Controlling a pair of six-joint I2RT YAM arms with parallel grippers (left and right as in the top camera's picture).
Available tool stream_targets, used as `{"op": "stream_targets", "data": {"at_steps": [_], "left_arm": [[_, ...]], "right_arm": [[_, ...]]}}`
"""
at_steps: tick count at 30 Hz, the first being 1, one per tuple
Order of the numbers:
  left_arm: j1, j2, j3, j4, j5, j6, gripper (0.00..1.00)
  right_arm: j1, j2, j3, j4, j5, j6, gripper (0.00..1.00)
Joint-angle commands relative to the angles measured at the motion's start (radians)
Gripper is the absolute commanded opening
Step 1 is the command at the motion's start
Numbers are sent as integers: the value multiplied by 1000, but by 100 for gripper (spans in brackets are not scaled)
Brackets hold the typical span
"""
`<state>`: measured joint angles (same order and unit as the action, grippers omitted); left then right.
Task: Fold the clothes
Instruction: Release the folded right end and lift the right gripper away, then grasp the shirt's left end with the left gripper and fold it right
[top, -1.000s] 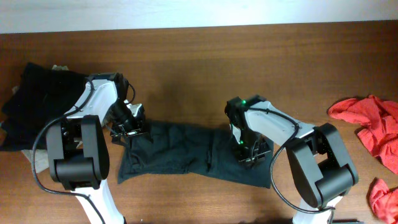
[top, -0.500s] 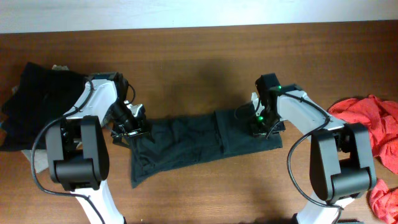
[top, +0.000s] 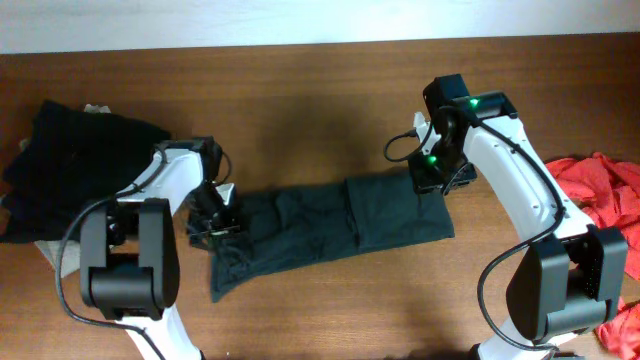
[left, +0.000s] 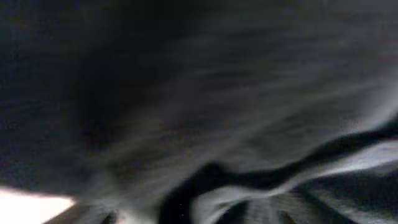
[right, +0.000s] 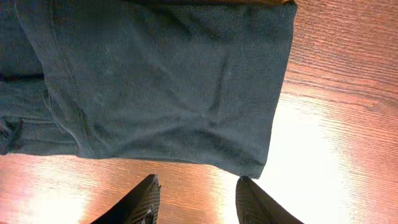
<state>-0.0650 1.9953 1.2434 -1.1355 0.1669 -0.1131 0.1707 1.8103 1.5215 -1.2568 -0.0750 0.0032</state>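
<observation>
T-shirt (top: 330, 220) is folded to a long strip stretched between the claws; right end is cross-folded over, left cross-fold looks pending. Right claw (right: 194, 193) released, empty, over its end. Left claw (top: 213, 212) buried in fabric, can't tell grip. Red pile (top: 600, 195) and black pile (top: 70, 165) outboard, unfolded.

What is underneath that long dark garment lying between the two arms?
Only the wooden table shows around the dark garment at its edges. The cloth covers whatever lies directly beneath, so nothing else can be confirmed.

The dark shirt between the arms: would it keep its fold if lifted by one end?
Probably floppy: the shirt lies in soft wrinkles, so a lifted end would likely sag and unfold. Likely light: the cloth looks thin and flat. Pushed on the table, it may bunch rather than slide.
</observation>
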Motion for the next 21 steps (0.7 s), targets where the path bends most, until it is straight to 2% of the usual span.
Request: {"op": "stream_targets", "data": {"at_steps": [1,2,6,9,13,16,21], "left_arm": [[-47,13,-21,55,26,13,8],[-42,13,-6,51,22,13,0],[15,-13,156,-92,-107,12,0],[70,-27,362,-291,-218,11,0],[92,-27,554,-442,-170,12,0],[9,-27,629,-466,-27,11,0],[-241,-26,627,-358,-6,-115,0]], "right_arm": [[-23,-30,23,-8,9,2,43],[-37,-34,23,-12,10,1,43],[-145,-56,24,-28,21,1,40],[-249,-56,24,-43,21,1,40],[-278,-56,24,-45,20,1,39],[-276,-56,24,-46,19,1,40],[-276,-56,24,-50,4,1,39]]}}
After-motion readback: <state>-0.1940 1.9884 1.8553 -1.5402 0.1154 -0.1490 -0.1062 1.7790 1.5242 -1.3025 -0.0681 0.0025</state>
